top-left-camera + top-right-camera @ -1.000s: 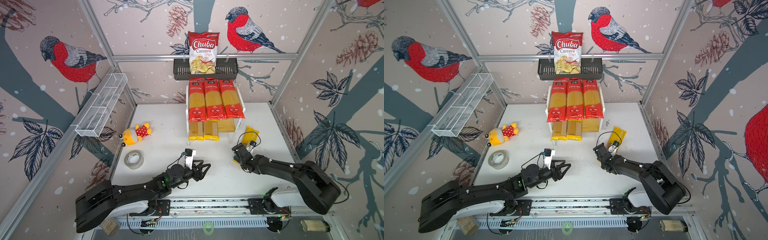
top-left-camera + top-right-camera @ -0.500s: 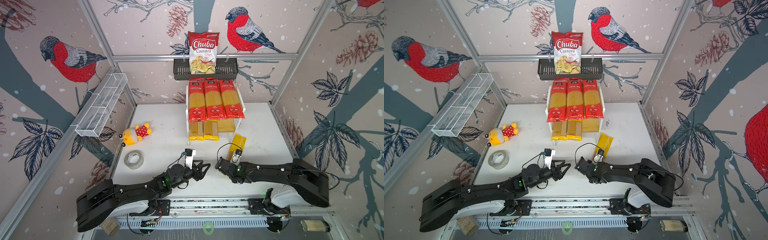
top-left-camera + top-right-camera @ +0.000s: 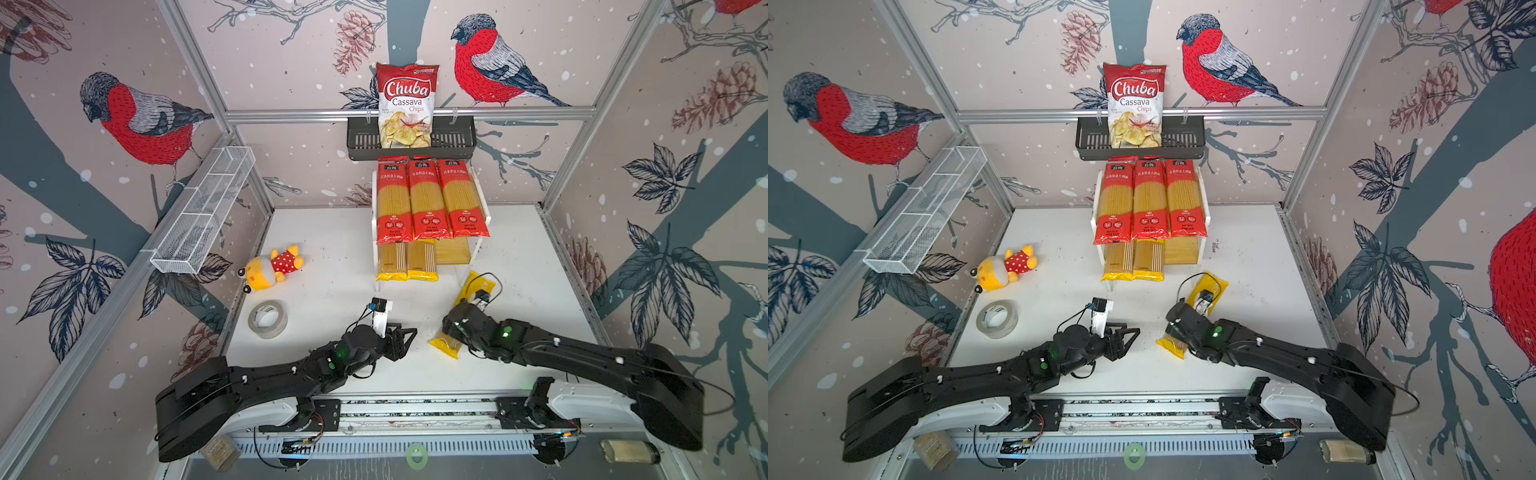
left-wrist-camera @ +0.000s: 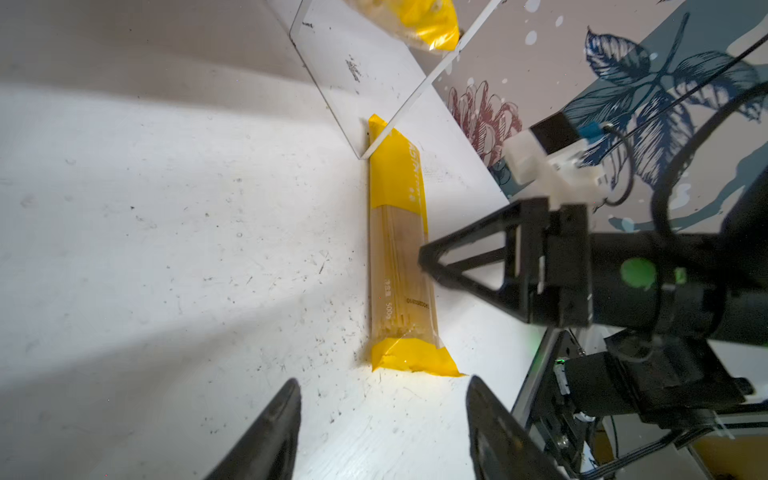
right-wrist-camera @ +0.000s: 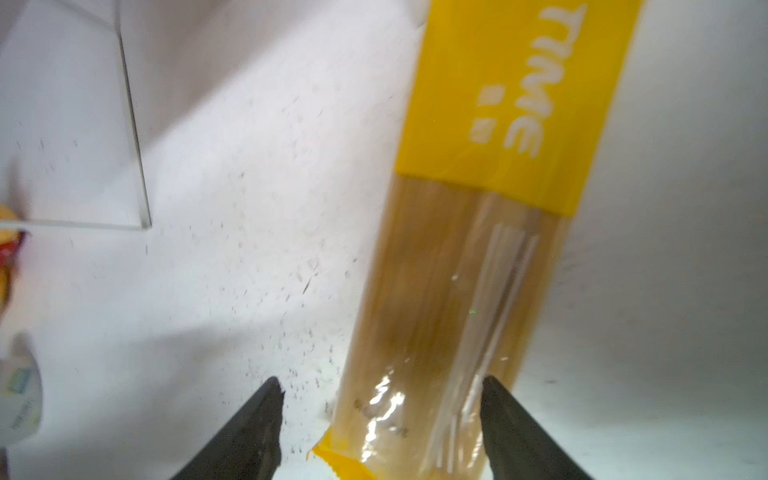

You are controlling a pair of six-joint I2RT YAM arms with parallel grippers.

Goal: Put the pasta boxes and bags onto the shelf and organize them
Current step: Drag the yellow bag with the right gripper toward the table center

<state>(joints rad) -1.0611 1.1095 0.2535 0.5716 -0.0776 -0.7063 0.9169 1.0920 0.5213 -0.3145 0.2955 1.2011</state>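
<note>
**Taking Hold of the Loose PASTATIME Pack**

I am viewing the yellow PASTATIME spaghetti pack lying flat on the counter, its far end near a front leg of the shelf. The right gripper is hovering over the pack's clear window, its fingers spread and pinching nothing. The left gripper is hovering beside the near end, spread and empty. I am judging the pack light, slick-filmed and brittle inside. I am planning a hold across the window near mid-length, avoiding the floppy end seals.

Wallpaper of red-breasted birds, pinecones and dark leaves covered 3 walls, edged by aluminium frame bars; the white table below was speckled.
</note>
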